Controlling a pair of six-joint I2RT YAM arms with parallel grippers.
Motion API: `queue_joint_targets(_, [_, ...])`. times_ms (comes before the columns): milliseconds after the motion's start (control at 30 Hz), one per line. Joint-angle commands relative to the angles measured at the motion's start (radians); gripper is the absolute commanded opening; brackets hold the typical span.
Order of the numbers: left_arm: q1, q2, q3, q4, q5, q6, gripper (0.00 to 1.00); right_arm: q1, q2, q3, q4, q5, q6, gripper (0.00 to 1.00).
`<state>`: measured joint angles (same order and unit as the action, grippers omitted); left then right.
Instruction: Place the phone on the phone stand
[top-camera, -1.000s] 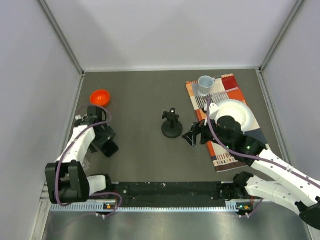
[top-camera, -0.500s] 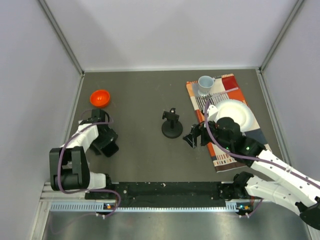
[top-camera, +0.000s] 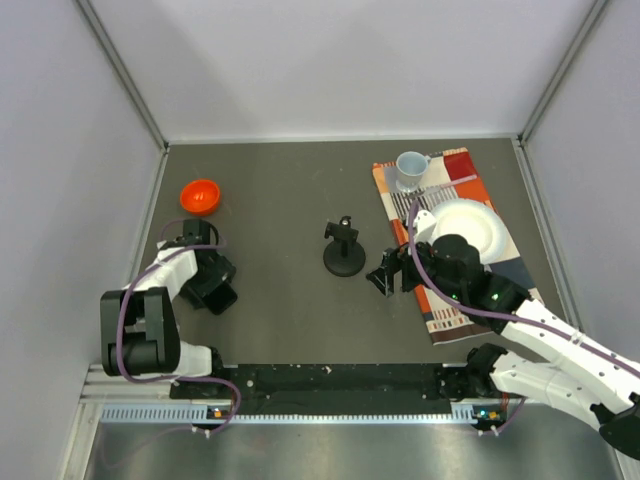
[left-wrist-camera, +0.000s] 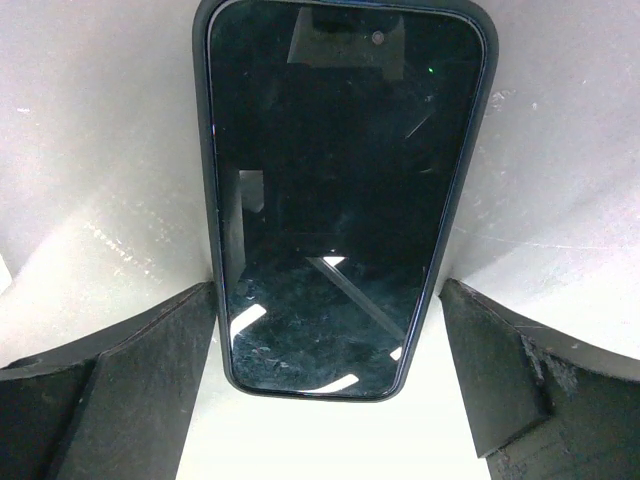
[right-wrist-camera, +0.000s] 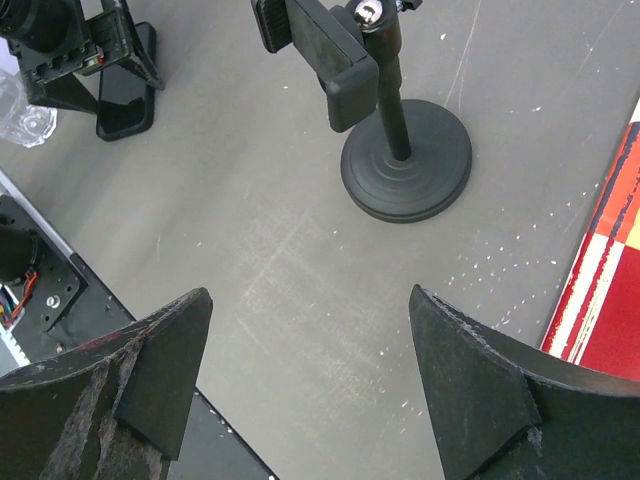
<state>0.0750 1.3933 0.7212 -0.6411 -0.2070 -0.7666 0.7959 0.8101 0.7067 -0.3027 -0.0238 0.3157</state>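
Note:
The phone (left-wrist-camera: 330, 200) lies flat on the table, its glossy black face up. My left gripper (left-wrist-camera: 328, 290) is open, with a finger on either side of the phone's near end and a gap at both edges. From above, the left gripper (top-camera: 210, 282) hangs over the phone (top-camera: 226, 298) at the table's left. The phone stand (top-camera: 343, 250) is upright mid-table, with its disc base (right-wrist-camera: 405, 160) and its cradle (right-wrist-camera: 320, 50) showing in the right wrist view. My right gripper (top-camera: 385, 272) is open just right of the stand, and nothing is between the right gripper's (right-wrist-camera: 308, 295) fingers.
An orange bowl (top-camera: 200, 195) sits at the back left. On the right lies a patterned cloth (top-camera: 450, 305) with a white cup (top-camera: 410, 168) and a white plate (top-camera: 475, 225) on it. A clear glass object (right-wrist-camera: 20, 120) lies near the left arm.
The left arm has folded in, and its gripper has come down and slightly right over the phone. The right arm has barely moved.

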Motion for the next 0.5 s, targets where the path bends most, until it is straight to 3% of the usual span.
queue_joint_targets(0, [0.011, 0.023, -0.025, 0.037, 0.000, -0.030, 0.99, -0.001, 0.001, 0.030, 0.007, 0.016, 0.008, 0.80])
queue_joint_targets(233, [0.012, -0.020, -0.052, 0.061, 0.004, -0.019, 0.84, -0.001, 0.060, 0.065, -0.058, 0.060, 0.011, 0.81])
queue_joint_targets(333, [0.012, -0.037, -0.052, 0.060, 0.018, -0.016, 0.68, -0.001, 0.075, 0.100, -0.110, 0.076, 0.005, 0.81])
queue_joint_targets(467, [0.011, -0.022, -0.022, 0.015, -0.003, 0.003, 0.60, -0.001, 0.035, 0.116, -0.122, 0.110, -0.003, 0.81])
